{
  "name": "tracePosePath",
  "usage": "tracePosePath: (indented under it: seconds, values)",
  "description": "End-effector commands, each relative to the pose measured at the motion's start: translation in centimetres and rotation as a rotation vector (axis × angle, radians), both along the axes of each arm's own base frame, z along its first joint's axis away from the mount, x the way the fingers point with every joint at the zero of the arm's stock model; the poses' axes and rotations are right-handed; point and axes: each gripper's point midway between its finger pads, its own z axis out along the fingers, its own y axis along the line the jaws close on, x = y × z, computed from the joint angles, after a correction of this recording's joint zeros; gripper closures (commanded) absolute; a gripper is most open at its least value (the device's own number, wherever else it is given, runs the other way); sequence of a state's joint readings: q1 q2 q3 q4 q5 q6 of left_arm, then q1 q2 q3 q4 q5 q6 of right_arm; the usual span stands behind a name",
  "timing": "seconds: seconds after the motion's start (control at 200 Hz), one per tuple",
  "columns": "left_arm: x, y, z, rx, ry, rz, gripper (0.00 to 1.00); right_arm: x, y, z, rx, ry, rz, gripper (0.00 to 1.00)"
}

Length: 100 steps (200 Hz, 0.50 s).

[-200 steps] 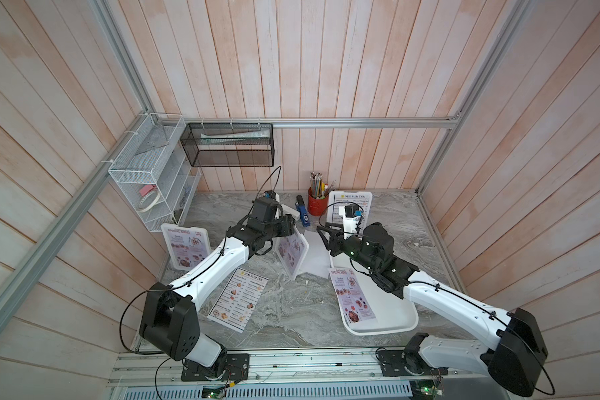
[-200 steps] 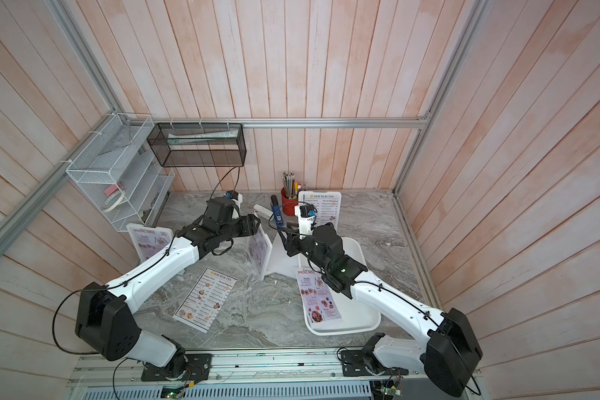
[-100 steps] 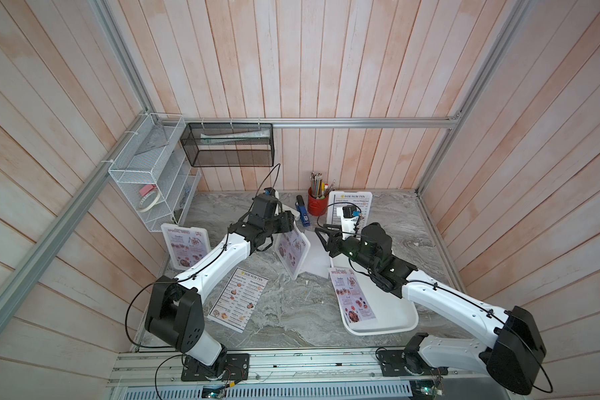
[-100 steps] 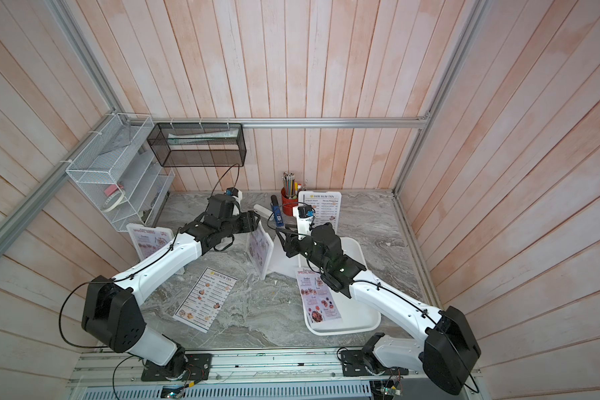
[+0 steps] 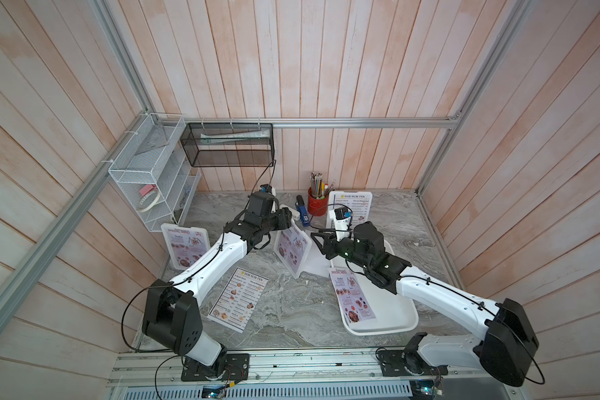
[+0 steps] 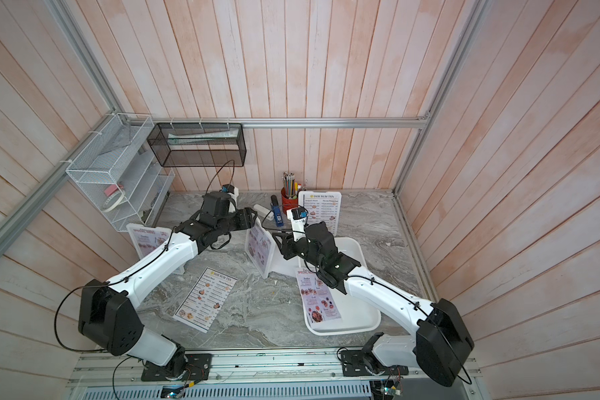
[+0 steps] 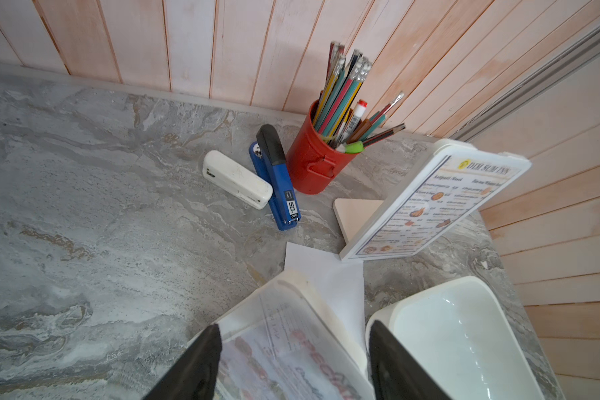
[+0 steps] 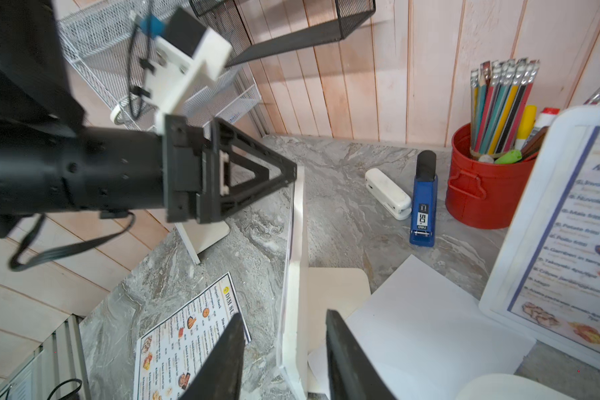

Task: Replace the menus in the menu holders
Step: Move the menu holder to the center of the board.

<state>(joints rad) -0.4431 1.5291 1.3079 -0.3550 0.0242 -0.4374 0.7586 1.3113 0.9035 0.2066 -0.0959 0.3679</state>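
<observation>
— Right gripper (image 5: 317,243) had crept nearer the middle menu holder (image 8: 296,270), jaws apart astride its side edge, not touching.
— And the left gripper (image 7: 293,325)?
— Spread over its top corner, probably steadying it; grip unclear. Special menu (image 5: 291,248) sat inside.

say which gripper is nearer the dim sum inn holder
Right: right gripper just in front of the DIM SUM INN holder; left gripper farther, at the middle holder.
</observation>
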Motion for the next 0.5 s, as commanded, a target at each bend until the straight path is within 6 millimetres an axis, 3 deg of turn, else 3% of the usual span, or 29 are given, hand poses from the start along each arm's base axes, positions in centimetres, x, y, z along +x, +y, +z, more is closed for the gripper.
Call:
tracePosePath:
  seconds: [0.0,0.11,0.295,0.495]
  values:
    - [-0.7,1.0,4.0,-0.011,-0.073,0.016,0.30,0.0,1.1,-0.7,-0.034,0.018,0.031,0.59]
    - [-1.8,2.3,3.5,0.029,-0.058,0.047,0.30,0.4,1.7,-1.5,-0.044,0.028,0.043,0.59]
    - [-4.6,4.5,0.2,0.070,0.015,0.088,0.30,0.4,2.8,-2.8,-0.052,0.052,0.084,0.59]
    - [-8.3,6.5,-3.7,0.084,0.097,0.118,0.30,0.7,3.6,-3.6,-0.050,0.063,0.104,0.73]
